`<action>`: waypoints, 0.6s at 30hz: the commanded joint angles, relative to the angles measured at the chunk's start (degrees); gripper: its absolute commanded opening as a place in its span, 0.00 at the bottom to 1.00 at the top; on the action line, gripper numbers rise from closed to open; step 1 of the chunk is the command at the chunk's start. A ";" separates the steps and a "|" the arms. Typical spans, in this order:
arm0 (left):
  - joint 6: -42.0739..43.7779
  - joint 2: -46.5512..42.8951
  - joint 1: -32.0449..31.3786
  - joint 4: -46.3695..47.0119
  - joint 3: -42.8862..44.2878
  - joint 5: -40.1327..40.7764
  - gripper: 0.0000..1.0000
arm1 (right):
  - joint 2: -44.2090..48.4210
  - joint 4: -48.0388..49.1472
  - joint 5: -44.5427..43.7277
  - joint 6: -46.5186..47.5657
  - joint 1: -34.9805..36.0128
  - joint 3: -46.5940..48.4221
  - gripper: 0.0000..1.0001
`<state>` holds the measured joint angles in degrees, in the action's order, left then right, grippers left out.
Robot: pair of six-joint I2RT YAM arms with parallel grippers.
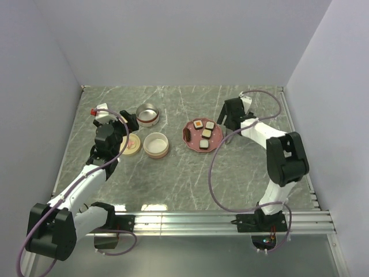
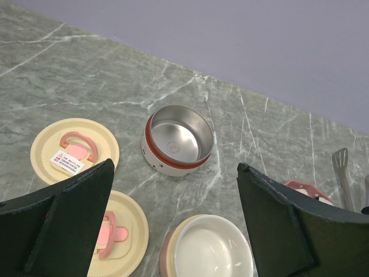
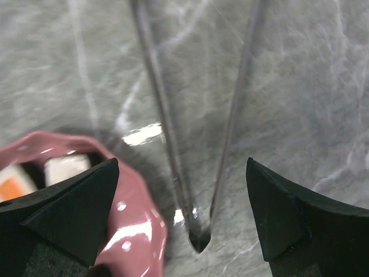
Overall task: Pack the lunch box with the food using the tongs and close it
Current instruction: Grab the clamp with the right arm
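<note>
The food (image 1: 203,134) lies as several small pieces on a pink plate (image 1: 216,140); a white piece (image 3: 66,167) shows at the plate's edge in the right wrist view. The grey metal tongs (image 3: 167,133) lie flat on the table just right of the plate, joined end towards the camera. My right gripper (image 3: 182,164) is open, a finger on each side of the tongs, neither touching them. The lunch box stands apart as a steel-lined bowl (image 2: 177,138) and a cream bowl (image 2: 210,248). My left gripper (image 2: 175,165) hangs open and empty to the left of them.
Two cream lids with pink handles (image 2: 74,150) (image 2: 118,234) lie left of the bowls. The tongs' spatula tips (image 2: 341,167) show at the right edge of the left wrist view. Grey walls close in the marble table (image 1: 173,179) on three sides.
</note>
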<state>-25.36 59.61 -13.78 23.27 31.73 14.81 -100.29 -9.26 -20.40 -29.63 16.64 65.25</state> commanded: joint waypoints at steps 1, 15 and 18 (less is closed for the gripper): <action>-0.47 -1.52 0.33 2.84 -0.35 -0.75 0.95 | -2.35 -5.59 -7.61 -4.99 0.32 5.49 0.98; -0.39 -1.26 0.42 3.19 -0.44 -0.66 0.95 | -10.01 -9.82 -3.42 -4.74 -2.05 10.68 0.97; -0.47 -1.17 0.42 3.10 -0.44 -0.66 0.95 | -9.57 -9.73 -2.97 -4.56 -2.67 10.33 0.97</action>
<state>-25.36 59.33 -13.67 23.31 31.70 14.81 -110.34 -18.48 -23.75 -34.33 14.98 74.04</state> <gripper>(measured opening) 0.950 0.974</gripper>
